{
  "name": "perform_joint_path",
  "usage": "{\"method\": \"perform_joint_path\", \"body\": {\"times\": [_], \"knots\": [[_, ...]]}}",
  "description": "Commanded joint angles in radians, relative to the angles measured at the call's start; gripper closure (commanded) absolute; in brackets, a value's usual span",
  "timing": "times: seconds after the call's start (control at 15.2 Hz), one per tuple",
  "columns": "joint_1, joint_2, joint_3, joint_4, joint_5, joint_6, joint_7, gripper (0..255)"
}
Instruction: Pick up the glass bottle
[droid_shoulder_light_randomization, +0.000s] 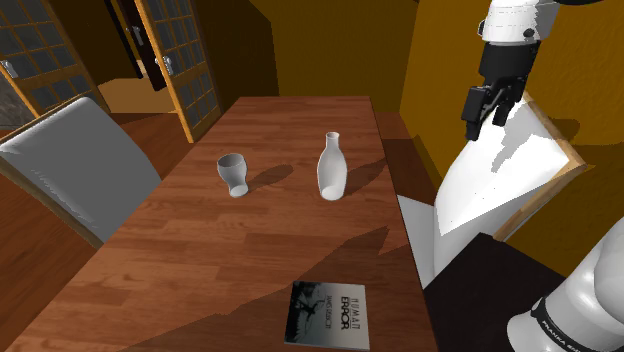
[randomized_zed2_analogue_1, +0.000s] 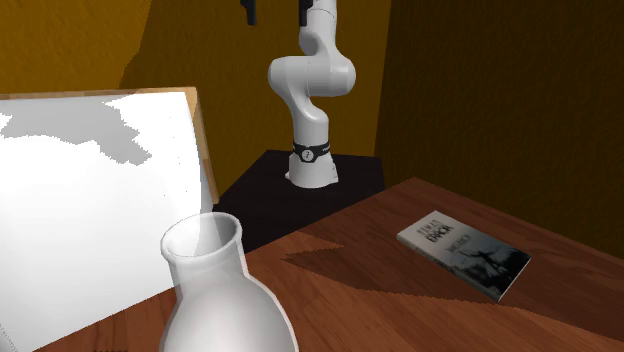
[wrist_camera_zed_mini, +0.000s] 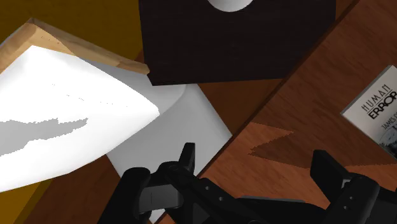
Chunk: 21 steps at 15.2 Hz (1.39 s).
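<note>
While the black gripper (droid_shoulder_light_randomization: 485, 118) hung high beyond the edge of the table (droid_shoulder_light_randomization: 250, 250) with fingers (wrist_camera_zed_mini: 186, 159) spread and empty, the white bottle (droid_shoulder_light_randomization: 332, 168) stood upright mid-table, neck up, well below and toward the shoulder view's left of it, beside a cup (droid_shoulder_light_randomization: 233, 173).

Shoulder view over table (droid_shoulder_light_randomization: 200, 255), second beside bottle (randomized_zed2_analogue_1: 226, 312), facing arm (randomized_zed2_analogue_1: 312, 80)
</note>
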Motion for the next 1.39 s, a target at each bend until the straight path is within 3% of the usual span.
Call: {"method": "perform_joint_path", "body": {"times": [0.0, 0.66, 1.32], "knots": [[0.000, 0.000, 0.000, 0.000, 0.000, 0.000, 0.000, 0], [0.015, 0.380, 0.014, 0.182, 0.015, 0.185, 0.001, 0], [0.028, 0.775, 0.030, 0.498, 0.020, 0.250, 0.001, 0]]}}
